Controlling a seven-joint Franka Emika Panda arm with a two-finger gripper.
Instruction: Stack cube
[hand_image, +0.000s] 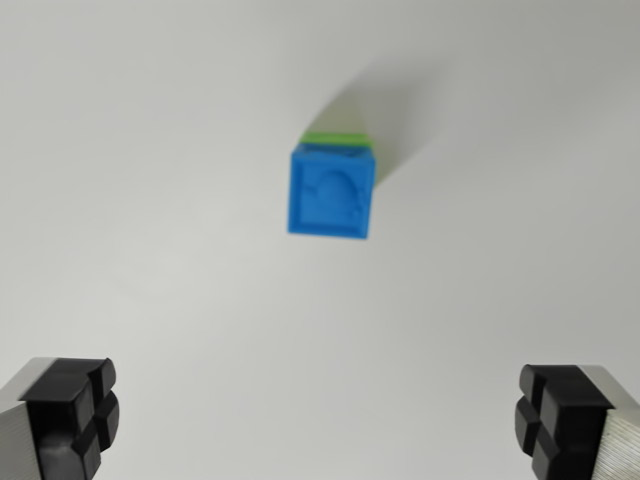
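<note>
A blue cube (332, 192) with an embossed arch on its top face sits on a green cube (337, 138), of which only a thin far edge shows. The stack stands on a white surface, above centre in the wrist view. My gripper (315, 415) is open, its two black fingertips (75, 410) far apart at the bottom corners of the view. Nothing lies between them, and the stack is well clear of the fingers, beyond them in the picture.
A plain white tabletop (150, 200) fills the view. The stack casts a soft shadow toward the upper right.
</note>
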